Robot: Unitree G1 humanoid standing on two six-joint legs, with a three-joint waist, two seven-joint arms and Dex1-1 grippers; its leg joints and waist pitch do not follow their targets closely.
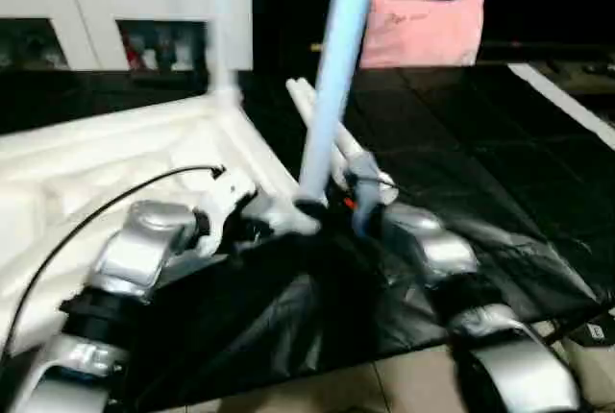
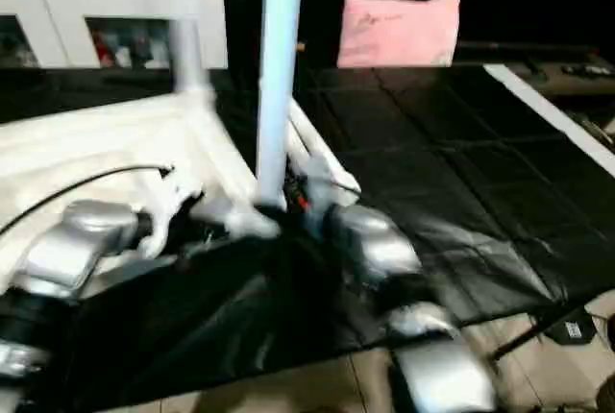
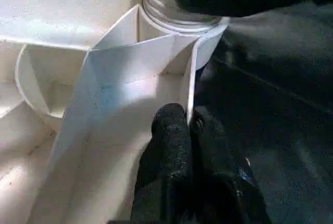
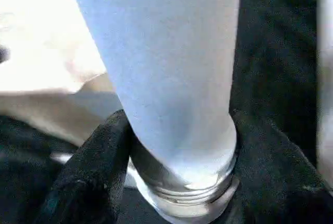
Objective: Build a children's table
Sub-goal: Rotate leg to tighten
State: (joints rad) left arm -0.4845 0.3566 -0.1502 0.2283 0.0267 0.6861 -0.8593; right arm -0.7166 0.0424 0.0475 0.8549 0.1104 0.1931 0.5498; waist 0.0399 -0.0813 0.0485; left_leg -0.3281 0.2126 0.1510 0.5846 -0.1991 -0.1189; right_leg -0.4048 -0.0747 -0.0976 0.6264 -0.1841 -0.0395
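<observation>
While the left end effector (image 3: 188, 130) pinches the tabletop (image 3: 67, 26) wall, the right end effector (image 4: 177, 166) hugs the upright leg (image 4: 166, 78) standing straight above its corner socket (image 3: 208, 41).

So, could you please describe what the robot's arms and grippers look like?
Both forearms are rounded silver shells with black joints: left arm, right arm. A thin black cable loops to the left wrist. The gripper fingers are black, matte and rounded.

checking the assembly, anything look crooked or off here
The leg at the near corner socket leans slightly, threads still showing above the rim, so it isn't fully seated. Two spare legs lie on the mat.
</observation>
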